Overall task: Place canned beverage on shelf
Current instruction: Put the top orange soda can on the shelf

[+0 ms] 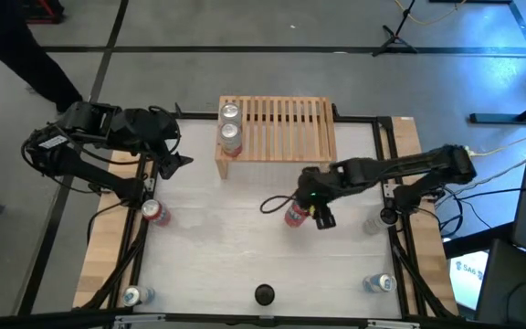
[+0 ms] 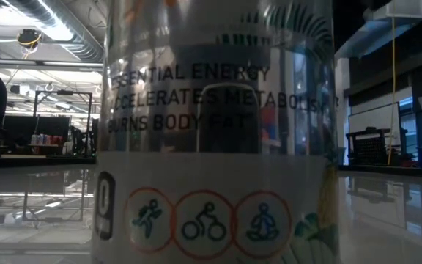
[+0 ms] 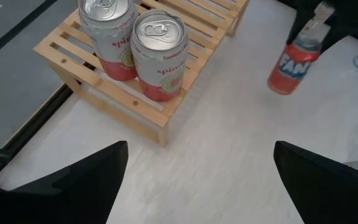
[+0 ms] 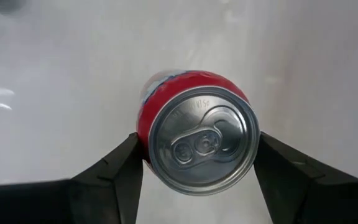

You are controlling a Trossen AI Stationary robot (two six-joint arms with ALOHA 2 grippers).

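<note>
Only the right wrist view shows the right claw [image 4: 197, 165] clamping the red can [image 4: 197, 134].

Grey concrete floor [image 1: 199, 55] surrounds the table; ceiling lights [image 2: 50, 29] glow.

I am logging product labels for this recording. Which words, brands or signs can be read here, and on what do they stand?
"ESSENTIAL ENERGY", "ACCELERATES METABOLISM", "BURNS BODY FAT": near can, with runner, cyclist and meditating icons.
"FAN", cut off: orange can.
"spin", cut off: two shelf cans; their small print is unreadable.
Red can's lid embossing: too small to read.
</note>
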